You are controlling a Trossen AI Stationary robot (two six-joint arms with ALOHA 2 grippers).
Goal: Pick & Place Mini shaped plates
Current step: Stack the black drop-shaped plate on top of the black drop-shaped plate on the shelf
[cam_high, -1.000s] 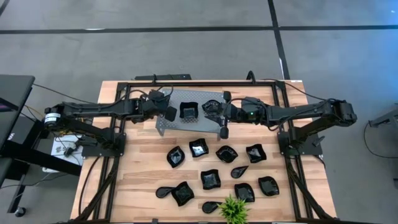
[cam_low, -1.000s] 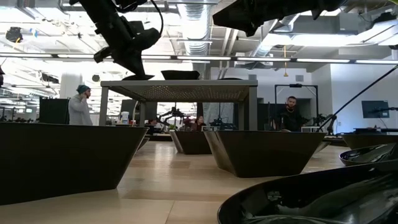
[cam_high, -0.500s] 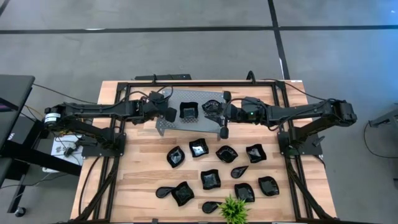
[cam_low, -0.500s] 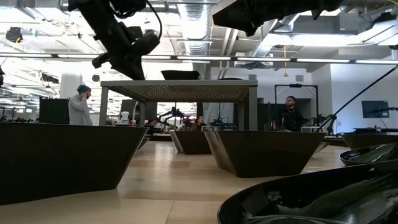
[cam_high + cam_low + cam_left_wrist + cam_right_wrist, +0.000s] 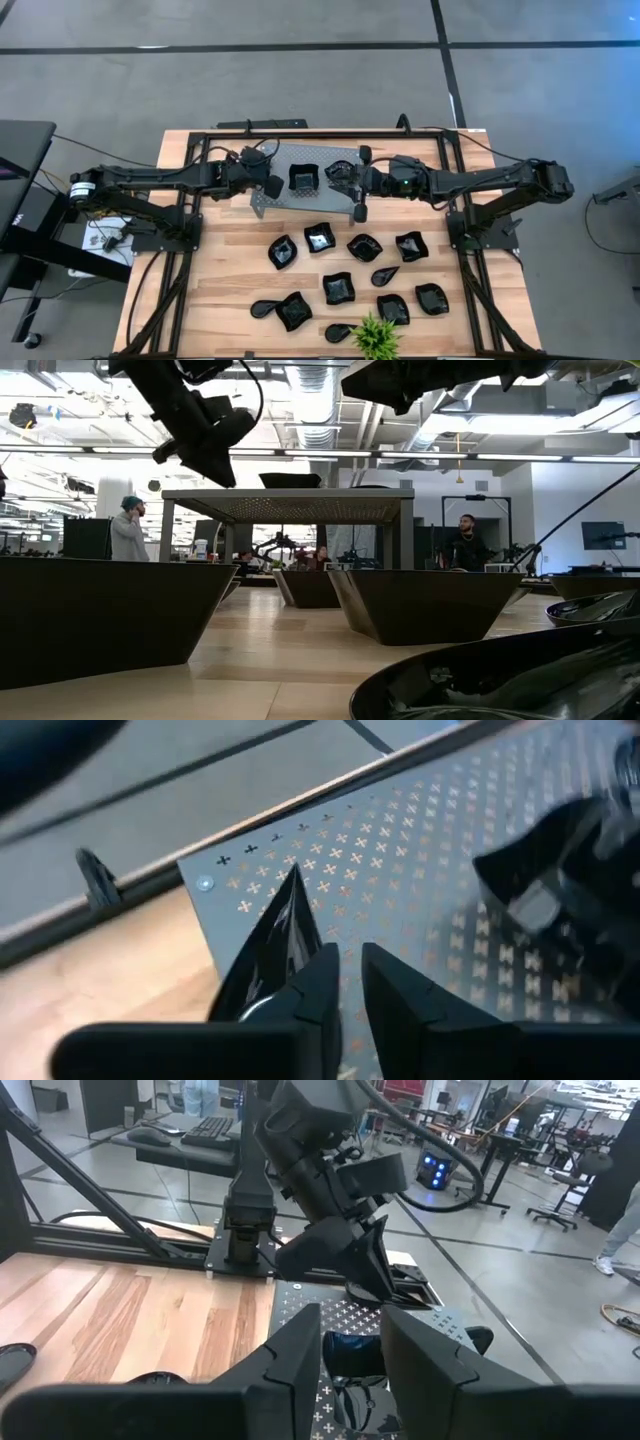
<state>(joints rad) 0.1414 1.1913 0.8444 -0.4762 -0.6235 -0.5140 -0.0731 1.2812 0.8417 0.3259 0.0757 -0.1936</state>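
My left gripper point(image 5: 272, 185) point(image 5: 350, 956) hovers over the left part of the grey perforated stand point(image 5: 300, 155) point(image 5: 420, 870), shut on a glossy black leaf-shaped mini plate point(image 5: 270, 955) point(image 5: 373, 1272). My right gripper point(image 5: 346, 177) point(image 5: 352, 1322) is open and waits above the stand's right part, over a black plate point(image 5: 339, 171) that lies on the stand top. A squarish black plate point(image 5: 303, 178) point(image 5: 290, 480) sits on the stand's middle. Several more black plates point(image 5: 338, 288) lie on the wooden table nearer the near edge. My left gripper pinches the leaf-shaped plate by its rim point(image 5: 308, 965) between the two fingers, which slant down from the table's left. The plate lies along the outer side of one finger, its pointed tip point(image 5: 293, 872) ahead of the fingertips. It is tilted and held just above the stand top.
A small green plant point(image 5: 375, 338) stands at the table's near edge among the plates. A black frame point(image 5: 200, 150) runs round the table's edges. In the low view large plates point(image 5: 100, 610) fill the foreground. People stand in the room beyond the table.
My left gripper, with its plate, has stayed just above the stand top at the stand's left part. The right arm has kept still.
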